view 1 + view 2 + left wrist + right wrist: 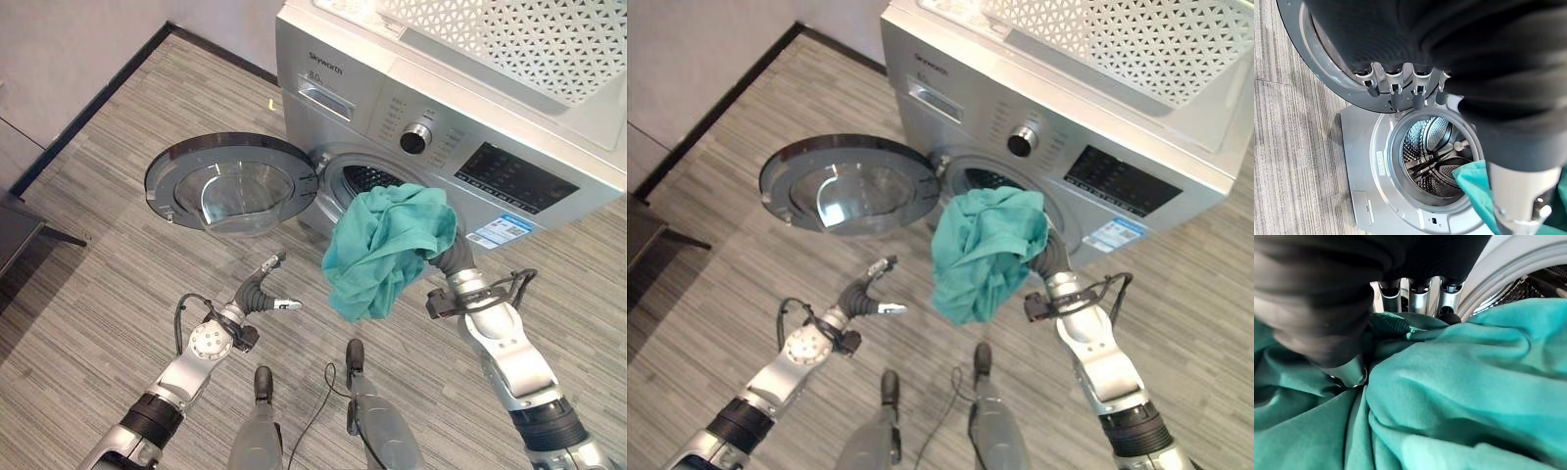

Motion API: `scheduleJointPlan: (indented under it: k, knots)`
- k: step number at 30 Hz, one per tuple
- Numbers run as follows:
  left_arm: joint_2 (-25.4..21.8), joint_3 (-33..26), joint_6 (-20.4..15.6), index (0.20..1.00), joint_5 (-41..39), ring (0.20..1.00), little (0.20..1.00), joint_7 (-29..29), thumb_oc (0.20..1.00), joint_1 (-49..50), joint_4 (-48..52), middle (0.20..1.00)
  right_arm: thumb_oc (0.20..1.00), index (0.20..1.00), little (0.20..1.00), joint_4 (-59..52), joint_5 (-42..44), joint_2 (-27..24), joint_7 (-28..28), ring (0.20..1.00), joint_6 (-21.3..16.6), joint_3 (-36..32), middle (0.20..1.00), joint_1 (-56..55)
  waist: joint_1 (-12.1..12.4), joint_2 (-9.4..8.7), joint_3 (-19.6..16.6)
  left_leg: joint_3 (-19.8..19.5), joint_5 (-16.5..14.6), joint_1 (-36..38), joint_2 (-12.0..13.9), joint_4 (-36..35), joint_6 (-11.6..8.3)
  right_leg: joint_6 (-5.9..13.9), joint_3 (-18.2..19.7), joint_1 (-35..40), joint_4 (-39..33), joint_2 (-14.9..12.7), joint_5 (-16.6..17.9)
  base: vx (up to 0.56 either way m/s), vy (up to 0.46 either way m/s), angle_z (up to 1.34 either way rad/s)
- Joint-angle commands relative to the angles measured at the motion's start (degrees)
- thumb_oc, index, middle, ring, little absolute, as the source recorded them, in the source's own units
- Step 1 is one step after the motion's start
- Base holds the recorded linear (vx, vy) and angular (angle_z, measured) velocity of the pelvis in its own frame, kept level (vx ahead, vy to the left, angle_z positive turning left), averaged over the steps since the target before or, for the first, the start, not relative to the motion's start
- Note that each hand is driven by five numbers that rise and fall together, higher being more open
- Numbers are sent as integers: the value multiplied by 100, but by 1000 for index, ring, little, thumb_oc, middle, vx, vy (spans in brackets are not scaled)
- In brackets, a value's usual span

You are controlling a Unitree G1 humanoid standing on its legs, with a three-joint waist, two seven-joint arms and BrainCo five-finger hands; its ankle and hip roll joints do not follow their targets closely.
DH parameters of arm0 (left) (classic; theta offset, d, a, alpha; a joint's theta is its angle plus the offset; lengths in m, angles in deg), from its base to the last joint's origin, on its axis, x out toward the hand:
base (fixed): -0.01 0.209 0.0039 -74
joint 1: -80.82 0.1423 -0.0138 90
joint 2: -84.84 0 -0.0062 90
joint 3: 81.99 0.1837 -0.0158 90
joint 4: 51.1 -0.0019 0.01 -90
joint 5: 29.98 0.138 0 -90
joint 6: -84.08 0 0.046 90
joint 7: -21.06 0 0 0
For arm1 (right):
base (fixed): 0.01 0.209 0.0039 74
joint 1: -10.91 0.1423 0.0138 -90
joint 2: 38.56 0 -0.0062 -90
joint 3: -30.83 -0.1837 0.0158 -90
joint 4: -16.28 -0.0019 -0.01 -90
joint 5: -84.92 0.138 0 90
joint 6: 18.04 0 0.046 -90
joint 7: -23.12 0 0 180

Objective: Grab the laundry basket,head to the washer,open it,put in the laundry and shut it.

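Left eye view: your right hand (453, 257) gripped the teal cloth (387, 247) before the washer (441, 117) drum opening; its door (231, 183) stood swung open. Your left hand (266, 286) hovered with fingers spread, holding nothing. Right wrist view: fingers (1415, 290) curled into the cloth.

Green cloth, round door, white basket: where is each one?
Green cloth (387, 250), left eye view, middle of the bundle.
Door (235, 186), left eye view, its glass.
Basket (509, 39), left eye view, its perforated wall.
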Motion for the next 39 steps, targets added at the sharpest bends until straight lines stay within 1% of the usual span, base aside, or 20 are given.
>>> scheduleJointPlan:
  k: [1,7,11,14,19,25,28,32,34,37,38,39]
  knots:
    - [126,132,-344,1000,252,1000,1000,162,1000,-553,72,1000,200,200,200,-515,249,10,94,200,-499,-462,200,85,-80,-81,-228,-43,-20,-267,33,25,235,401,140,290,304,-357,-1006,0,0,0]
    - [392,289,-341,1000,80,1000,1000,247,1000,-921,160,1000,200,200,200,-609,217,73,218,200,-547,-535,200,91,-134,-88,-188,-22,-16,-314,13,25,218,409,120,274,278,-373,-988,-1,-2,1]
    - [444,341,-296,1000,55,1000,1000,225,1000,-936,230,1000,200,200,200,-615,100,71,287,200,-518,-639,200,13,-143,-49,-170,-14,-21,-321,-3,25,213,412,97,288,283,-399,-993,0,0,0]
    - [527,410,-188,1000,101,1000,1000,97,1000,-893,204,1000,200,200,200,-493,-106,70,331,200,-408,-708,200,-29,-139,6,-169,0,-54,-280,-33,25,230,426,90,322,284,-432,-998,4,2,1]
    - [484,431,-129,1000,142,1000,1000,-112,1000,-788,296,1000,200,200,200,-80,-301,-9,436,200,-314,-812,200,151,-83,51,-186,1,-98,-234,-73,25,275,450,95,363,264,-466,-987,0,0,0]
    - [400,408,-88,1000,95,1000,1000,-197,1000,-734,447,1000,200,200,200,185,-262,-31,467,200,-284,-849,200,308,-27,95,-178,-29,-92,-256,-107,25,280,460,39,370,280,-517,-997,-4,2,7]
    - [533,418,34,1000,89,1000,1000,-180,1000,-758,172,1000,200,200,200,254,-237,61,438,200,-278,-730,200,366,-6,120,-160,-28,-87,-271,-128,25,279,464,-3,375,273,-531,-989,-5,-5,8]
    - [601,451,73,1000,321,1000,1000,-201,1000,-858,42,1000,200,200,200,500,-445,94,359,200,-209,-465,200,499,43,197,-138,-58,-80,-302,-184,25,279,476,-50,386,266,-580,-979,0,0,0]
    - [615,470,83,1000,377,1000,1000,-203,1000,-881,31,1000,200,200,200,555,-438,98,354,200,-205,-435,200,527,42,215,-136,-70,-78,-309,-191,25,277,478,-70,389,266,-594,-983,-16,5,7]
    - [709,571,76,1000,599,1000,1000,-70,1000,-1032,-96,1000,200,200,200,655,-361,196,362,200,-239,-285,200,608,58,247,-139,-105,-76,-322,-220,25,279,488,-93,405,272,-617,-978,-15,12,21]
    - [763,624,61,1000,858,1000,1000,112,1000,-1180,-212,1000,200,200,200,643,-355,254,352,200,-282,-189,200,617,54,255,-147,-114,-82,-325,-232,25,282,491,-104,406,277,-625,-978,-9,11,5]
    - [770,627,55,1000,865,1000,1000,118,1000,-1187,-225,1000,200,200,200,646,-356,254,353,200,-285,-189,200,620,53,256,-145,-116,-82,-327,-233,25,282,492,-106,406,277,-626,-978,0,0,0]
